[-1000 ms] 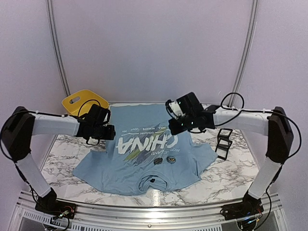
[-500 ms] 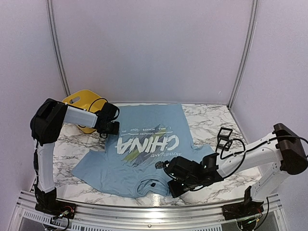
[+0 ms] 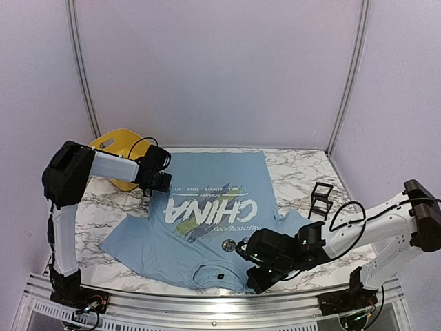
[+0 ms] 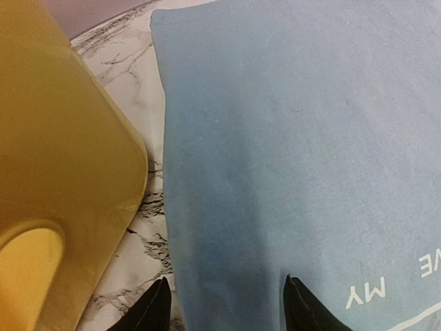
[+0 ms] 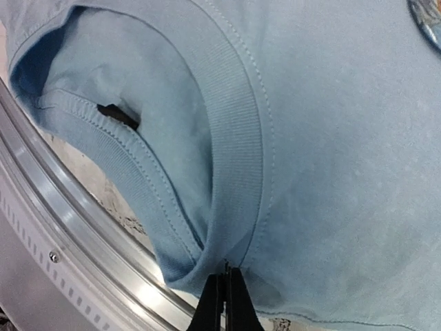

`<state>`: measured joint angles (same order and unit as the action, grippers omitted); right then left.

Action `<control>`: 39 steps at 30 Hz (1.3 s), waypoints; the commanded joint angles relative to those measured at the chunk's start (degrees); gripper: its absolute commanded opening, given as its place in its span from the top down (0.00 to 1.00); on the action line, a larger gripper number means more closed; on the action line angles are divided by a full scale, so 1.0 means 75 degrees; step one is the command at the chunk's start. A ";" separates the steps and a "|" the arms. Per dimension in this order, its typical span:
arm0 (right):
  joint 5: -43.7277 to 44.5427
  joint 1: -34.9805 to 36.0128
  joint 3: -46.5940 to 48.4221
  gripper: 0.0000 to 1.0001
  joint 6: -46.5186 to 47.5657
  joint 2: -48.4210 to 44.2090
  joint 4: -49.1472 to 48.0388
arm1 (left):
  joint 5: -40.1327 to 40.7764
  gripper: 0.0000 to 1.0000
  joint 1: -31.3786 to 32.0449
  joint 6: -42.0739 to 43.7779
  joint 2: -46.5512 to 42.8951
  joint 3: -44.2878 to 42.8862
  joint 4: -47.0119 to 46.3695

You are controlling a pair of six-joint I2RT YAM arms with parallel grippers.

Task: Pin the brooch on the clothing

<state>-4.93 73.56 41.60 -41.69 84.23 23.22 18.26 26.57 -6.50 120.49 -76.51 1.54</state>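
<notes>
**Step in hand, judged:** squaring up the T-shirt (image 3: 158,241) before pinning.

- **Right claw:** your right claw (image 5: 224,296) is clenched at the collar fold; you cannot tell whether cloth is pinched. The brooch (image 3: 227,243) lies loose on the chest just beyond it.
- **Next move:** this calls for a parted claw over that brooch.
- **Left claw:** your left claw (image 4: 227,303) is parted, grasping nothing, over the far hem.
- **Room:** the yellow bin (image 4: 55,158) sits just beside the left claw, and the metal rail (image 5: 62,227) is close behind the right one.

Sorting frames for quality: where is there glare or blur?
Top external: even light, glare on the metal rail. Left wrist: the yellow bin, very near, looks soft; the T-shirt is sharper. Right wrist: the collar is crisp, the metal rail glares.
</notes>
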 commanded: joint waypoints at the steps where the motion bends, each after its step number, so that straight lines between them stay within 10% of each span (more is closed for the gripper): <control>1: -0.0023 -0.0622 0.0872 1.00 0.0896 -0.0576 0.0466 | 0.0040 0.42 0.0011 0.0232 -0.1341 0.0256 -0.0101; 7: 0.2052 -0.2976 0.0762 1.00 0.1132 -0.1316 0.0735 | 0.0228 0.43 0.0266 -0.0708 -0.3712 0.2405 -0.0135; 18: 0.2504 -0.6247 -0.0258 1.00 0.2023 -0.0486 -0.1042 | -0.0428 0.51 0.0733 -0.3483 -0.6706 0.6746 -0.0329; 39: 0.2592 -0.6931 -0.1262 1.00 0.1837 -0.1207 -0.0829 | 0.0827 0.45 0.0782 -0.5509 -0.7475 0.7453 0.1415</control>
<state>14.68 22.22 29.39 -29.32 75.07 14.61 19.44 32.34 -45.47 69.21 -21.32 3.11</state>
